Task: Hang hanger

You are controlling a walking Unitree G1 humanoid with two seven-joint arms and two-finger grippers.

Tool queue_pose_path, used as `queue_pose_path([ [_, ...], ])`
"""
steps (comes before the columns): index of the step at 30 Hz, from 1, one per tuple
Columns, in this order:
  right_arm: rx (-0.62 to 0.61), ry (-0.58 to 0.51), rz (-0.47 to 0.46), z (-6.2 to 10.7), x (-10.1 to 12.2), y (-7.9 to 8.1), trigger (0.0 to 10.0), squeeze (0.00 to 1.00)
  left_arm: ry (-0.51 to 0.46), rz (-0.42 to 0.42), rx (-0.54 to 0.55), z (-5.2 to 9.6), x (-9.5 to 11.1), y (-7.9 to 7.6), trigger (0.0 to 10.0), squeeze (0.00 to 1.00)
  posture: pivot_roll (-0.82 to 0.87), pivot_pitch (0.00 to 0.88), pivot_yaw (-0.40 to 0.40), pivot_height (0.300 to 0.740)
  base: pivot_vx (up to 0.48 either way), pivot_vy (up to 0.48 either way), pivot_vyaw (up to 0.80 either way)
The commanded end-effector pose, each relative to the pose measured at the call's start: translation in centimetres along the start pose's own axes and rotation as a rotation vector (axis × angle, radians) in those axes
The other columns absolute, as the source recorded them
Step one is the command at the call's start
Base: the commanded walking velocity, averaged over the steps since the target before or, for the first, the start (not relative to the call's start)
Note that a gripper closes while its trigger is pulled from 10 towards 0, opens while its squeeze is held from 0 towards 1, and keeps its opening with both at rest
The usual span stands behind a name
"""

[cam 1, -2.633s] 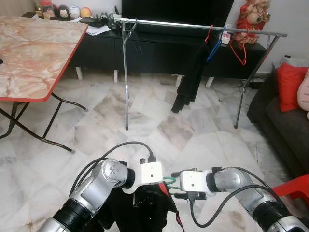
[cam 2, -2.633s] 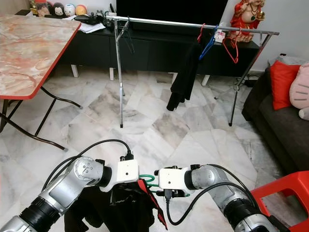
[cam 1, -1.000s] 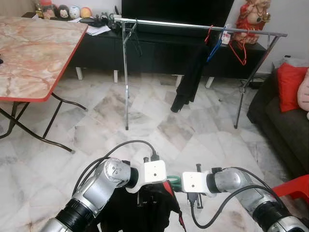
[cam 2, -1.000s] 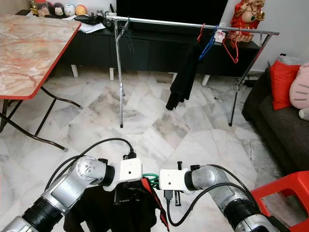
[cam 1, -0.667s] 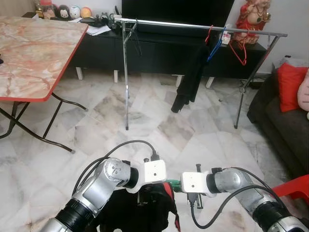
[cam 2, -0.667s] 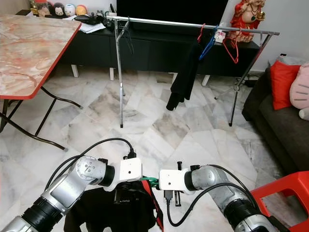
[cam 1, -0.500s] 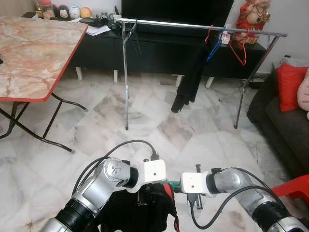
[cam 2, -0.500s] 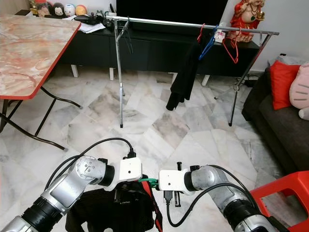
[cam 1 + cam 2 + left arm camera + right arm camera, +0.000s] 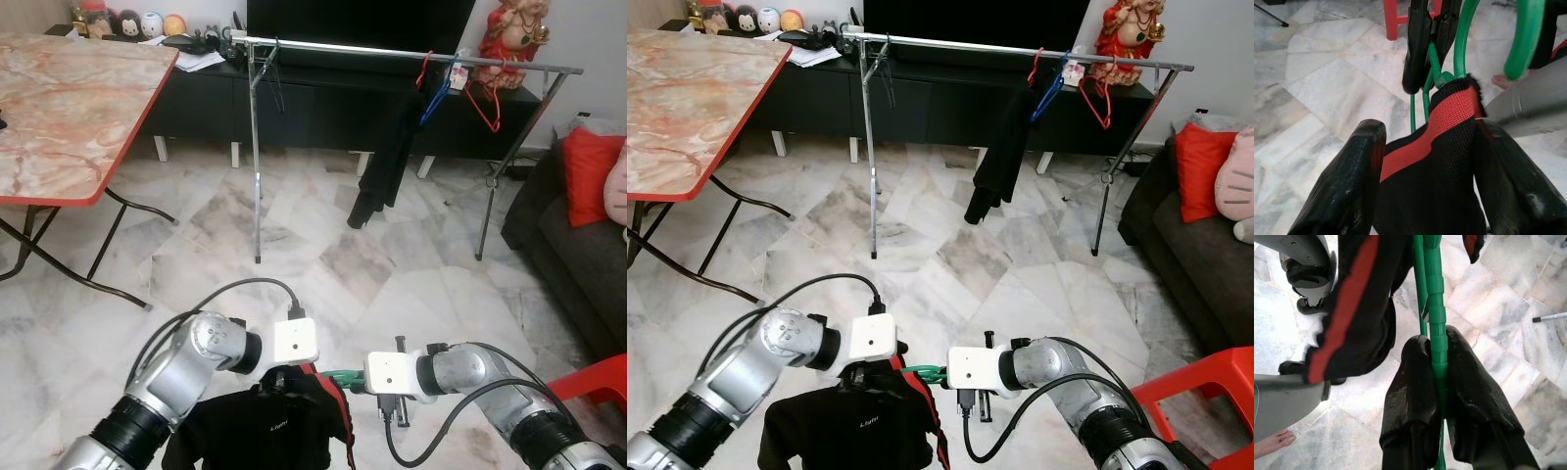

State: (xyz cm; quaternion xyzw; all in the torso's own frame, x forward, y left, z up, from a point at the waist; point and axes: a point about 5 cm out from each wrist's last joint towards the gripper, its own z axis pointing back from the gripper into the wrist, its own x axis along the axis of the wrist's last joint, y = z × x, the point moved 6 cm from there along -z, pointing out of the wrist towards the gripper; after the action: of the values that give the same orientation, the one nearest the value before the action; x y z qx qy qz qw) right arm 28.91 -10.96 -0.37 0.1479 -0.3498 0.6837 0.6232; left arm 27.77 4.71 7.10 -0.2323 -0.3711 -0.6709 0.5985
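Across the marble floor (image 9: 323,264), well apart from the robot, stands the clothes rail (image 9: 353,47), with a dark garment (image 9: 387,162) and several hangers already on it; a marble-topped table (image 9: 69,108) stands to the robot's left and a sofa (image 9: 578,235) to its right. Low in front of the robot, the black shirt with red trim (image 9: 279,431) hangs on the green hanger (image 9: 926,372) between the two arms. Step in hand, by appearance: seating the shirt on the hanger, hanging not yet begun. The next move calls for approaching the rail, raising the hanger and hooking it over the bar. Right gripper (image 9: 1436,382): fingers pressed together on the hanger's green stem. Left gripper (image 9: 1430,161): fingers spread either side of the shirt's red-striped collar, pressing against the cloth.
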Motion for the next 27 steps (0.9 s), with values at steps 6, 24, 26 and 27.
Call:
queue_pose_path([
  [6,-0.032,-0.017,-0.012,0.3,0.3,-0.6,0.0,0.0,-0.03,-0.012,0.014,0.2,1.0,0.3,10.0,1.0,0.0,0.0,-0.161,0.74,0.0,0.0,0.0],
  [24,-0.15,-0.044,-0.145,0.3,-0.6,-1.3,0.0,0.0,-0.064,0.02,0.19,5.2,0.3,3.6,10.0,0.0,0.0,0.0,-0.148,0.74,0.0,0.0,0.0],
  [26,-0.177,-0.043,-0.162,0.4,-0.8,-1.6,0.0,0.0,-0.076,0.027,0.216,5.7,0.4,4.0,10.0,0.0,0.0,0.0,-0.147,0.74,0.0,0.0,0.0],
  [27,-0.194,-0.041,-0.171,0.4,-0.9,-1.8,0.0,0.0,-0.086,0.031,0.233,6.0,0.5,4.3,10.0,0.0,0.0,0.0,-0.147,0.74,0.0,0.0,0.0],
])
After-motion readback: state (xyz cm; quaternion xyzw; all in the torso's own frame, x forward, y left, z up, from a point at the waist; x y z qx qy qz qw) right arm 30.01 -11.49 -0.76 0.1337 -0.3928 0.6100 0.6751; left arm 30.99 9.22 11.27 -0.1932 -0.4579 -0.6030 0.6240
